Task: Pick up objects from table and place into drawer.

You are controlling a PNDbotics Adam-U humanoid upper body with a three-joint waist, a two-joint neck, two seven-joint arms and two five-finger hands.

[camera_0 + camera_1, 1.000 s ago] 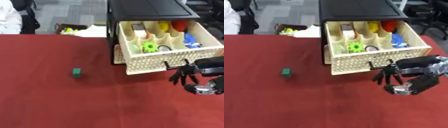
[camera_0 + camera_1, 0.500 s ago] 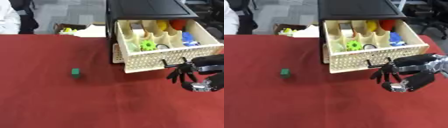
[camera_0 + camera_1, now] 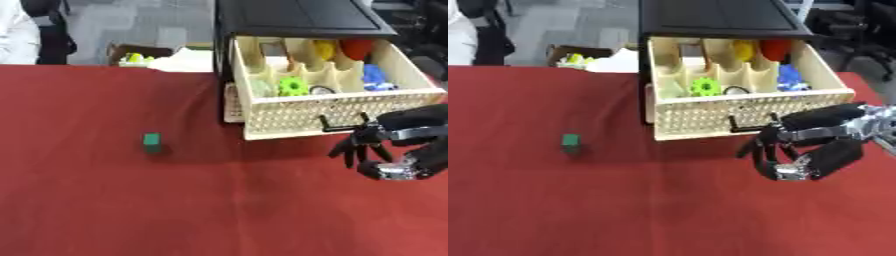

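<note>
A small green block (image 3: 152,142) lies alone on the red table (image 3: 105,200), left of centre. The cream drawer (image 3: 341,114) stands pulled out from a black cabinet (image 3: 297,17); its compartments hold a green gear-shaped piece (image 3: 294,86), yellow, red and blue things. My right hand (image 3: 802,147) hangs just in front of the drawer's black handle (image 3: 750,125), fingers spread downward and relaxed, nothing in it. The block is far to that hand's left. My left hand shows in no view.
Beyond the table's far edge are a cardboard box with yellow-green items (image 3: 133,54), white material (image 3: 185,62) and a seated person at the upper left. Bare red tabletop stretches between the block and the drawer.
My right hand has shifted slightly leftward in front of the drawer handle. The green block stays where it was; the drawer has gone in slightly.
</note>
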